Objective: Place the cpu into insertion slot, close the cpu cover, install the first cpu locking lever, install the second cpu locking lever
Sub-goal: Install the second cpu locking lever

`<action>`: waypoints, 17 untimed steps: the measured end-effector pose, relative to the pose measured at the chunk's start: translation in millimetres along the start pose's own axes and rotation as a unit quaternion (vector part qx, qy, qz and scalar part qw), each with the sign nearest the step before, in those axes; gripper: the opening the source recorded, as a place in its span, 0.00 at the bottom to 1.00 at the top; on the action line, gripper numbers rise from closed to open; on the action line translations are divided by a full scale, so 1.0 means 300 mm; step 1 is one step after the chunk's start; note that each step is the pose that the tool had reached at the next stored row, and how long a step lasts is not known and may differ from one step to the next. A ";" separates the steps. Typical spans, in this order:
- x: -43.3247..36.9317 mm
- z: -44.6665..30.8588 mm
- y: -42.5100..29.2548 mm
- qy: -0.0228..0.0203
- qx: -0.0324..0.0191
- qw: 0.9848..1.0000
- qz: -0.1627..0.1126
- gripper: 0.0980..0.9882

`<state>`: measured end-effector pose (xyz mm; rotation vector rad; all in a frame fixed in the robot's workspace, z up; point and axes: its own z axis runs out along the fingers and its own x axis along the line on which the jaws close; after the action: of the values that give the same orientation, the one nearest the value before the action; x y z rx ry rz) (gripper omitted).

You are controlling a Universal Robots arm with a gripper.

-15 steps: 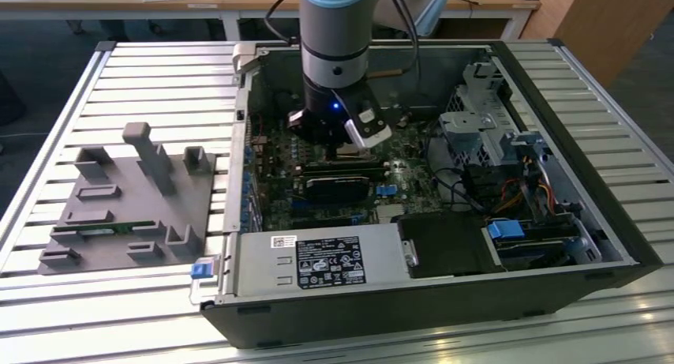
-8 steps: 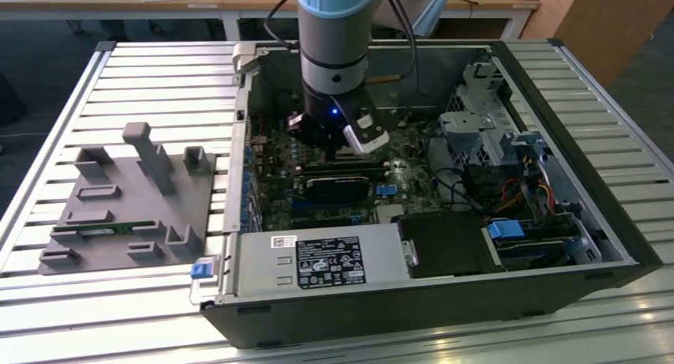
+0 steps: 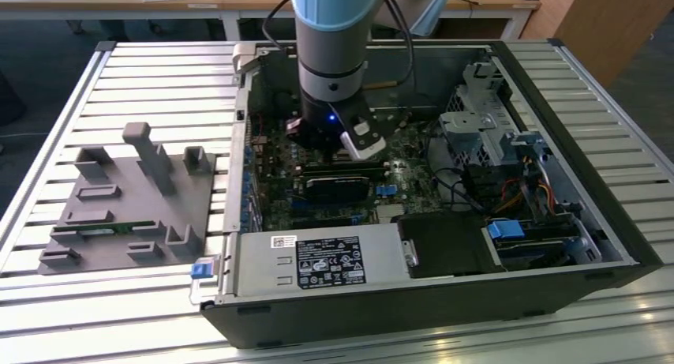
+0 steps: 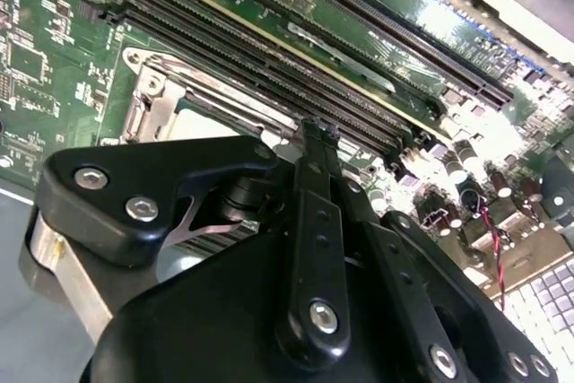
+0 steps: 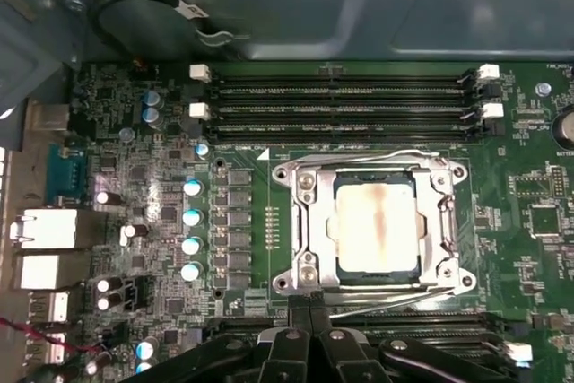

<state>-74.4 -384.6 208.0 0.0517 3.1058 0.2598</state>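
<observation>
The gripper (image 5: pixel 309 308) has its two black fingers pressed together with nothing visible between them. In the first wrist view their tips sit right at the near edge of the slot (image 5: pixel 463 281), on or just above the thin wire lever (image 5: pixel 386 293) that runs along that side; I cannot tell whether they touch it. The cpu (image 5: pixel 377 226) is already seated in the slot, a flat square with a pale beige-silver face and a darker brownish smear down its middle. The cover (image 5: pixel 309 221) is down over it, a thin stamped frame of bright metal whose window leaves the chip's face bare. So the first two steps look done. A second lever (image 5: pixel 368 155), also a slim bent wire, lies along the far side of the frame. Both levers are low against the socket, but whether either is hooked under its catch is not clear, so I judge the work to be at the lever stage. Around the socket the green board (image 5: pixel 502 221) is matt and crowded with small parts. Long, narrow black memory slots (image 5: pixel 341 96) with white end clips run just beyond the socket, and a column of round shiny-topped capacitors (image 5: pixel 191 217) stands to one side. In the exterior view the arm reaches down into the open dark metal case (image 3: pixel 589 222).
</observation>
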 end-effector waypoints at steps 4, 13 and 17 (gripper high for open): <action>0.007 -0.001 -0.020 0.001 -0.018 1.000 0.001 0.01; 0.009 0.023 -0.049 0.001 -0.042 0.999 0.001 0.01; 0.010 0.034 -0.051 0.002 -0.051 0.999 0.001 0.01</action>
<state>-77.5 -397.9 195.3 0.0539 3.0901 0.4192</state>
